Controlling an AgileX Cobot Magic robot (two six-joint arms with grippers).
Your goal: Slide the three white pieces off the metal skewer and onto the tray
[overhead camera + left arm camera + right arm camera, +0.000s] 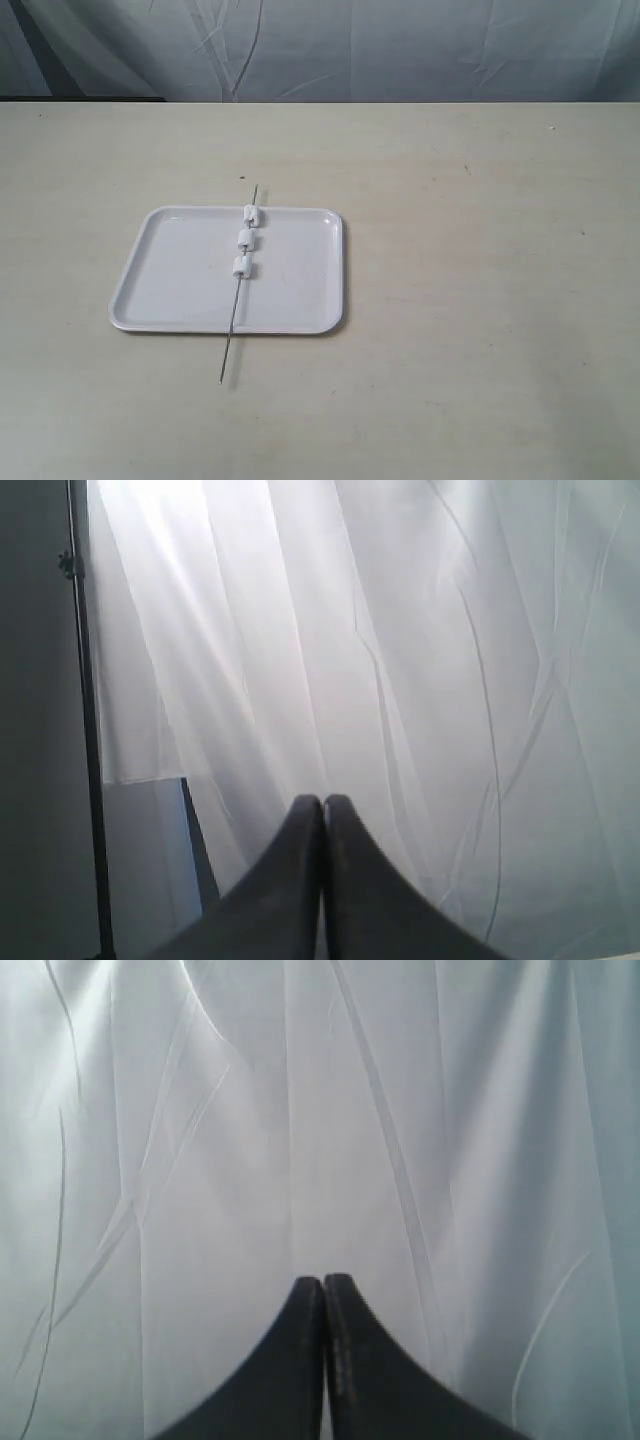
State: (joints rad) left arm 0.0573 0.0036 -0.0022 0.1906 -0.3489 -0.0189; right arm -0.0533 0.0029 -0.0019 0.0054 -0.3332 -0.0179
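Note:
The white tray (180,280) lies flat on the table, left of centre in the exterior view. The thin metal skewer (232,325) rests across it from far rim to near rim, its near end sticking out over the table. Three white pieces (245,240) are threaded on its far half, spaced apart above the tray. Neither arm shows in the exterior view. My left gripper (323,802) is shut and empty, facing a white curtain. My right gripper (323,1280) is likewise shut on nothing, facing the curtain.
The beige table (480,300) stretches wide around the tray. A white curtain (400,50) hangs behind its far edge. A dark stand pole (85,720) rises beside the curtain in the left wrist view.

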